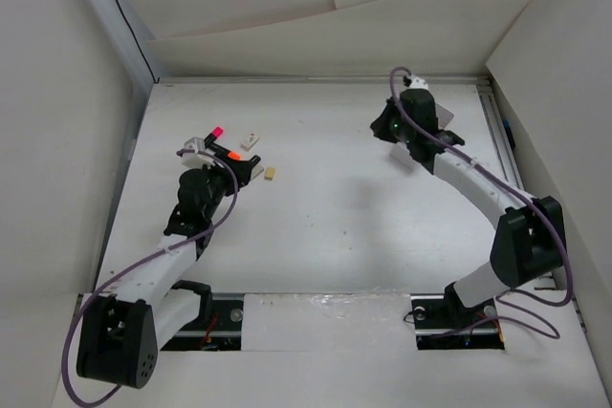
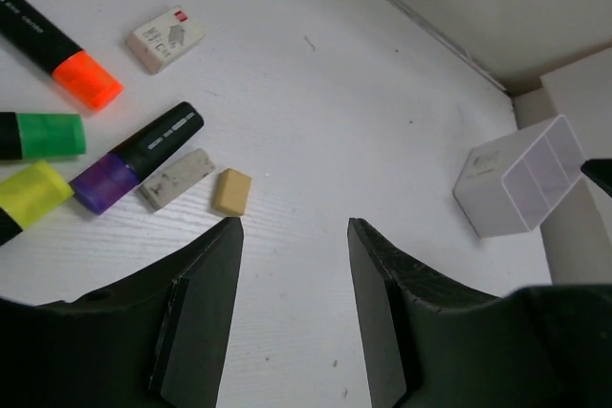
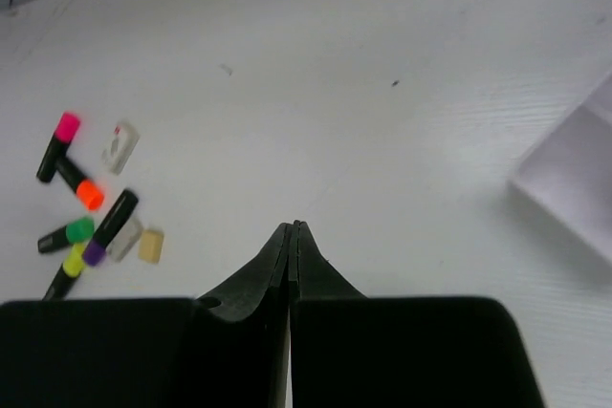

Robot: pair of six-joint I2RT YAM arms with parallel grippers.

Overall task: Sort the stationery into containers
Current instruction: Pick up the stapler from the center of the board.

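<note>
**Markers Bunched Far Left, Tray Far Right**

Top view: the left gripper (image 1: pixel 247 171) hangs beside the marker cluster at the counter's (image 1: pixel 335 226) far left, with the pink-capped marker (image 1: pixel 213 132) just beyond.

Left wrist view: its fingers are spread apart and hold nothing. Ahead to the left lie the orange-capped marker (image 2: pixel 59 53), green-capped marker (image 2: pixel 43 136), yellow-capped marker (image 2: pixel 29 193) and purple-capped marker (image 2: pixel 139 155), plus three erasers (image 2: pixel 232 191). The white tray (image 2: pixel 521 179) stands well apart on the right.

Right wrist view: the right gripper (image 3: pixel 292 236) is clenched on nothing, with a corner of the tray at its right.
</note>
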